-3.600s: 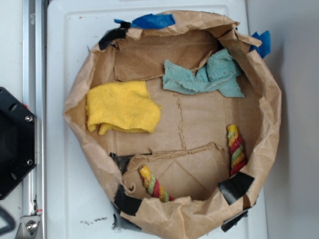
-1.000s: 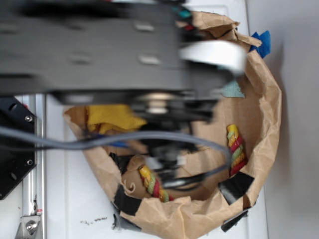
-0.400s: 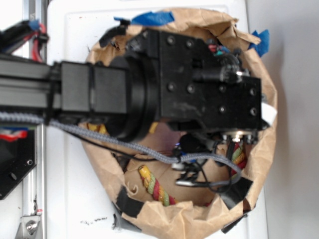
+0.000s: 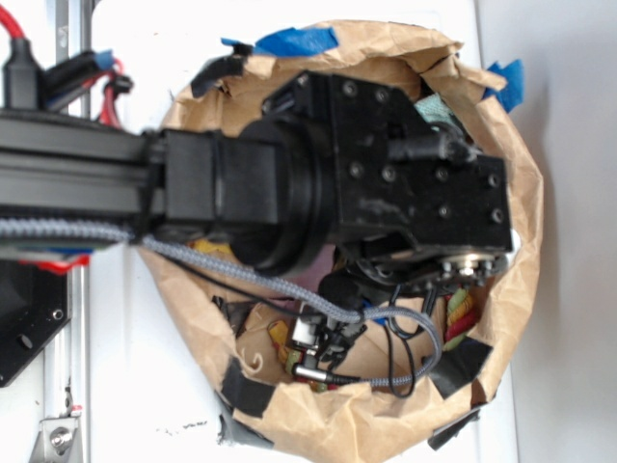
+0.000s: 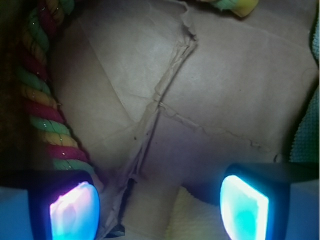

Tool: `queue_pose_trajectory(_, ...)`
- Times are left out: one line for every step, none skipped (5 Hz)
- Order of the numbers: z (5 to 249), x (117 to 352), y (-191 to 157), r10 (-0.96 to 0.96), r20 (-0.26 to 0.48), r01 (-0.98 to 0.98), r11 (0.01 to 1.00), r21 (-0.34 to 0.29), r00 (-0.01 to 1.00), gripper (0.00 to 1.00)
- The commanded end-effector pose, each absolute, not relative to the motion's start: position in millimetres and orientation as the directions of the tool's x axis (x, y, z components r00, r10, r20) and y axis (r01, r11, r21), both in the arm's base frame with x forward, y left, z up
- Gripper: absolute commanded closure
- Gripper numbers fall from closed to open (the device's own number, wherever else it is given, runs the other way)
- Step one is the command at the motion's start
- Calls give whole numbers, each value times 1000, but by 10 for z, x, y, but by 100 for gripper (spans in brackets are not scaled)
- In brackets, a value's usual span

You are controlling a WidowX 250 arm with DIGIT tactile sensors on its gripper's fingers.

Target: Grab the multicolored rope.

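Observation:
The multicolored rope [image 5: 42,107] runs down the left side of the wrist view, twisted in red, green and yellow strands. Its lower stretch lies just above my left fingertip [image 5: 72,210], outside the gap. Another rope's yellowish end [image 5: 235,5] peeks in at the top edge. My gripper [image 5: 159,210] is open, with only brown paper and a bit of yellow cloth between its fingers. In the exterior view the black arm [image 4: 386,183] hides the fingers. One rope piece [image 4: 461,311] shows under the arm's right end, another [image 4: 281,336] at the lower left.
The brown paper bowl [image 4: 525,222] walls in everything, taped down with black and blue tape. A raised paper crease [image 5: 165,90] crosses the floor. The yellow cloth [image 5: 200,220] lies at the bottom of the wrist view, the teal cloth [image 5: 307,135] at its right edge.
The arm has swung in over the bowl and now covers both cloths. Since the last earlier frame it has shifted slightly down and right. The rope pieces lie where they were.

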State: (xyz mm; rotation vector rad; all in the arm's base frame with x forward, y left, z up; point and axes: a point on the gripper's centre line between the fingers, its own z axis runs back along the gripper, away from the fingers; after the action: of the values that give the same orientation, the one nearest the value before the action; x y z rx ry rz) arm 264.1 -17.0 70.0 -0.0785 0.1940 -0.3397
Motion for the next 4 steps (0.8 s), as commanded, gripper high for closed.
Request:
queue_pose_trajectory(826, 2688, -205, -339, -128, 328, 940, -94, 932, 0)
queue_pose_trajectory(826, 2688, -205, -339, -128, 328, 940, -94, 932, 0)
queue_pose_trajectory(712, 2641, -280, -387, -93, 376, 920, -115, 918, 0)
queue_pose_trajectory(538, 2515, -348, -417, -88, 408, 907, -109, 905, 0)
